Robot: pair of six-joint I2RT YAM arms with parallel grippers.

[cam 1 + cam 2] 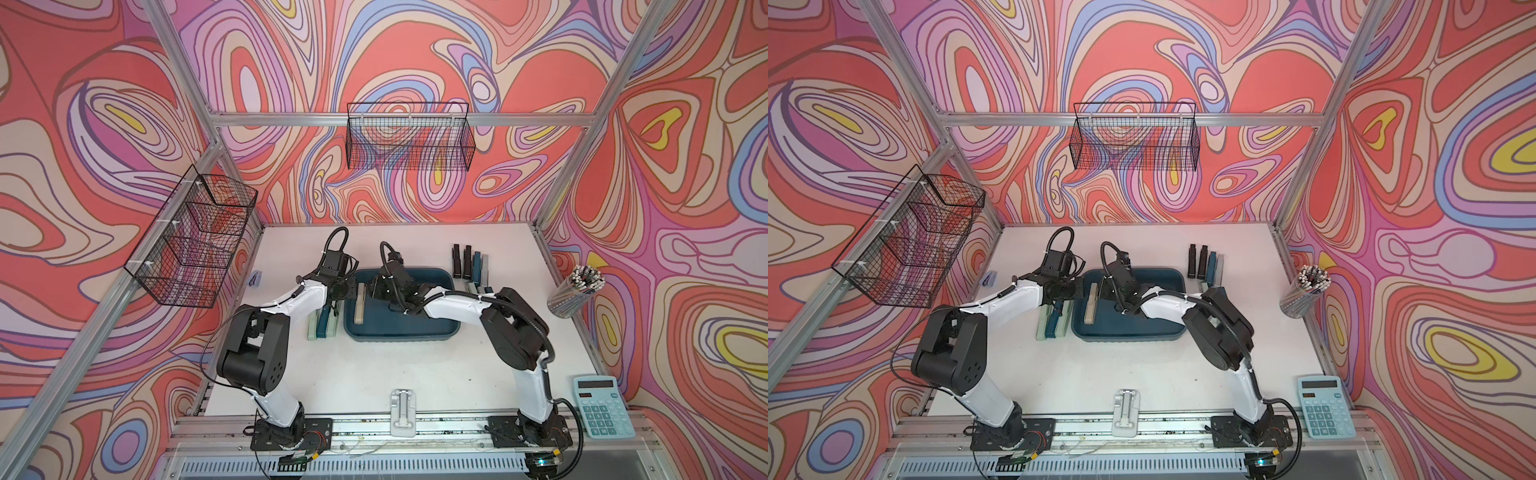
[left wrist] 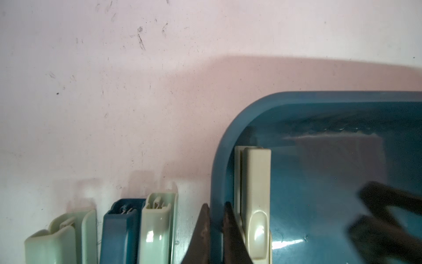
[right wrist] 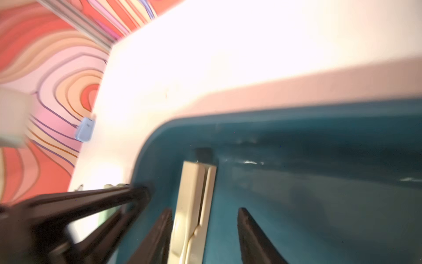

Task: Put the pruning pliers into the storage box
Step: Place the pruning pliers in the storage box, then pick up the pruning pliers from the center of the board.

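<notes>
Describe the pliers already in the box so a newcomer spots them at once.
Find the teal box on the white table. Along its inner wall on the side of the left arm lies one cream pliers. It alone is inside; its green and teal neighbours lie outside.

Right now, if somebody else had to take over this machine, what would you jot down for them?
Left gripper: shut on the rim of the storage box.
Right gripper: open, empty and clear of the cream pruning pliers.
Done: that cream one lies in the box, the only one there.
Left to do: three pliers lie on the table beside the box, on the left arm's side. A row of four stands past its far right corner. A few more sit next to that row, partly hidden by the right arm.
</notes>
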